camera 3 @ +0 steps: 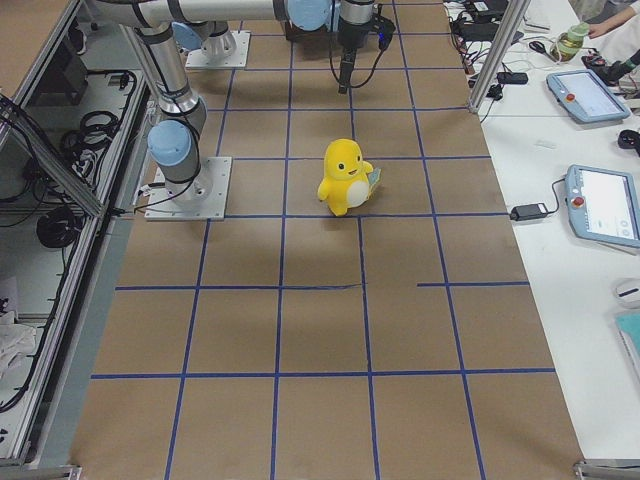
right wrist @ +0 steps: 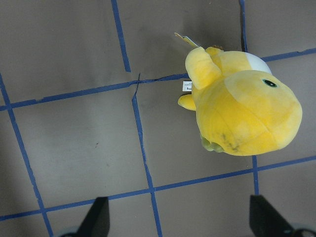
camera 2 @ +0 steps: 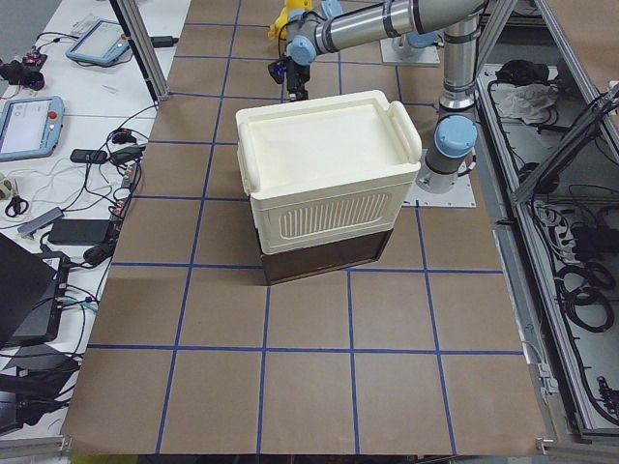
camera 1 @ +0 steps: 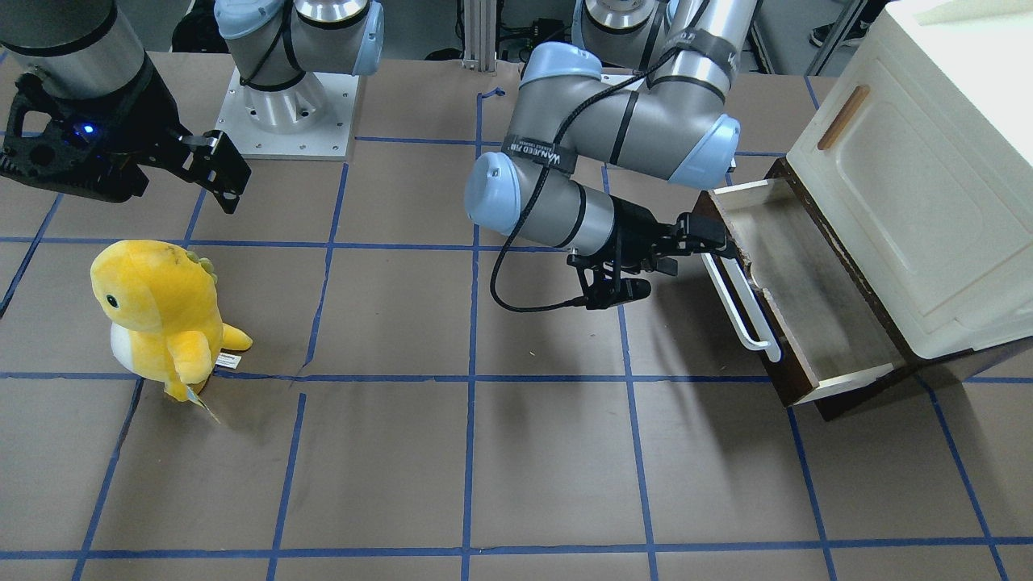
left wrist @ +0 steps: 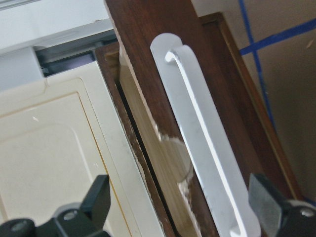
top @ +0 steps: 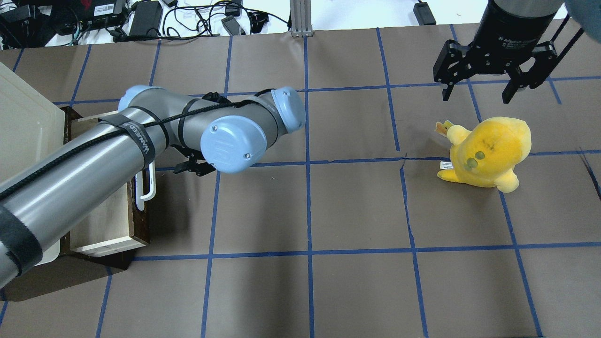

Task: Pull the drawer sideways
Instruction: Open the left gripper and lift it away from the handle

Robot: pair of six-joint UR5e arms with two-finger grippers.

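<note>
The drawer [camera 1: 807, 298] stands pulled out from under the cream cabinet [camera 1: 912, 202], its greyish inside showing. Its dark brown front carries a long white bar handle [camera 1: 742, 303]. My left gripper [camera 1: 714, 242] is at the far end of the drawer front, close to the handle's end. In the left wrist view the gripper [left wrist: 182, 197] is open, its fingertips [left wrist: 98, 197] wide apart, with the drawer front [left wrist: 148, 39] and handle [left wrist: 202, 143] between them. My right gripper [camera 1: 218, 173] is open and empty, hanging above the table far from the drawer.
A yellow plush toy [camera 1: 157, 311] stands on the brown table just below my right gripper [top: 479, 89]; it also shows in the right wrist view [right wrist: 242, 113]. The cabinet has a small wooden handle [camera 1: 843, 117]. Blue tape lines grid the table.
</note>
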